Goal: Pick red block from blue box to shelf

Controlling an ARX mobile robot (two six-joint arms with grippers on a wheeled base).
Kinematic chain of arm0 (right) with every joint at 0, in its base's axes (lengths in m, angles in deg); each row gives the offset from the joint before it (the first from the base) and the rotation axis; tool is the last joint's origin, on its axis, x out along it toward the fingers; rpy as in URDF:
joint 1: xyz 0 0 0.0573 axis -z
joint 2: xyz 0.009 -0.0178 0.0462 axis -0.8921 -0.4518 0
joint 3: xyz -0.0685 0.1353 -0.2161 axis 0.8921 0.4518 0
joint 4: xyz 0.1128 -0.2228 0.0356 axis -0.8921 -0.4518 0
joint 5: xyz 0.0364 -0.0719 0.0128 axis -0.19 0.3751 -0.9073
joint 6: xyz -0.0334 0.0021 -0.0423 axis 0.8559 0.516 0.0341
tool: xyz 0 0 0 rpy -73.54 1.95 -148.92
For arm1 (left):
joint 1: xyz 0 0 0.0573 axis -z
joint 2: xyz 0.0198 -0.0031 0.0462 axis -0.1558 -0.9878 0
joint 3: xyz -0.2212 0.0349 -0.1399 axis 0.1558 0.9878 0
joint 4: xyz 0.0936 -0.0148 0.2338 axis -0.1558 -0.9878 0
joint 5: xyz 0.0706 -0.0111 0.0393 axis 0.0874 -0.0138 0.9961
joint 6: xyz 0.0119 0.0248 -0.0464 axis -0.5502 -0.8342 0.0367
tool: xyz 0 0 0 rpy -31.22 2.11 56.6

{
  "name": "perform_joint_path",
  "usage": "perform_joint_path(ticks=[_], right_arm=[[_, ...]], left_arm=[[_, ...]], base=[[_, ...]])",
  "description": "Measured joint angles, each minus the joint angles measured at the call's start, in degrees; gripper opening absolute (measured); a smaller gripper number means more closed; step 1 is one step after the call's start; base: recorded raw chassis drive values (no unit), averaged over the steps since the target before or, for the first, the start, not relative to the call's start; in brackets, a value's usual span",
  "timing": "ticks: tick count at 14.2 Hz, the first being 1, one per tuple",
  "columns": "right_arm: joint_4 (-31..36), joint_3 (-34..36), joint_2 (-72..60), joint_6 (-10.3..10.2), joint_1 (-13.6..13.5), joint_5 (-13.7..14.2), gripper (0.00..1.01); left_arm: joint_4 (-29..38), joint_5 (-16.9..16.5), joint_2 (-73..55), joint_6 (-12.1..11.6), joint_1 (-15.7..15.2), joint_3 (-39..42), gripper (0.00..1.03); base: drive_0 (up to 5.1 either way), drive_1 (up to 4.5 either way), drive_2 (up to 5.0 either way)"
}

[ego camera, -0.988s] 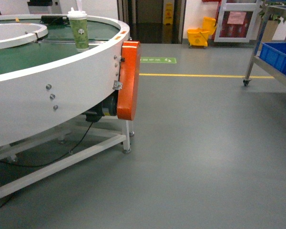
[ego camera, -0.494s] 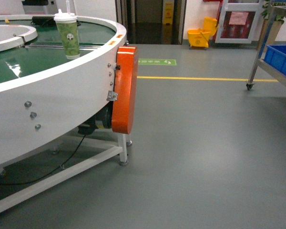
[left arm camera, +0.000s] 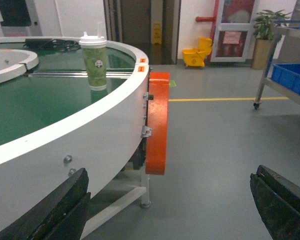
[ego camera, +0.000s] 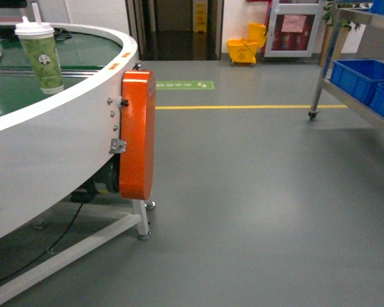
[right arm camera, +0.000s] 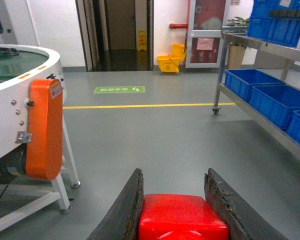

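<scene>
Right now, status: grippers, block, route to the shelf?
Right gripper shut on red block. Left gripper open, empty. Shelf ahead right, blue crates on it. Open floor between; conveyor table to the left.

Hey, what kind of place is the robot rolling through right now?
Probably a factory or warehouse-style test floor. A big round conveyor table with an orange motor guard stands on the left, a steel shelf carries blue crates, and a yellow line marks the grey floor.

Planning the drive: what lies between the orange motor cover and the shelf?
Bare grey floor, in the head view, between the orange motor cover and the shelf.
</scene>
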Motion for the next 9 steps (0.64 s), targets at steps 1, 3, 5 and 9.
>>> perform_joint_path(ticks=[1, 3, 5, 9], right_arm=[[0.00, 0.00, 0.00, 0.00, 0.00, 0.00, 0.29], [-0.02, 0.00, 0.00, 0.00, 0.00, 0.00, 0.29], [0.00, 0.00, 0.00, 0.00, 0.00, 0.00, 0.29], [0.00, 0.00, 0.00, 0.00, 0.00, 0.00, 0.29]], left_arm=[[0.07, 0.02, 0.00, 0.00, 0.00, 0.00, 0.98], [0.09, -0.02, 0.00, 0.00, 0.00, 0.00, 0.98], [0.09, 0.00, 0.00, 0.00, 0.00, 0.00, 0.98], [0.09, 0.00, 0.00, 0.00, 0.00, 0.00, 0.98]], base=[[-1.7, -1.67, -1.7], [-1.5, -1.52, -1.5], [-1.5, -1.53, -1.5], [-1.6, -1.55, -1.6]])
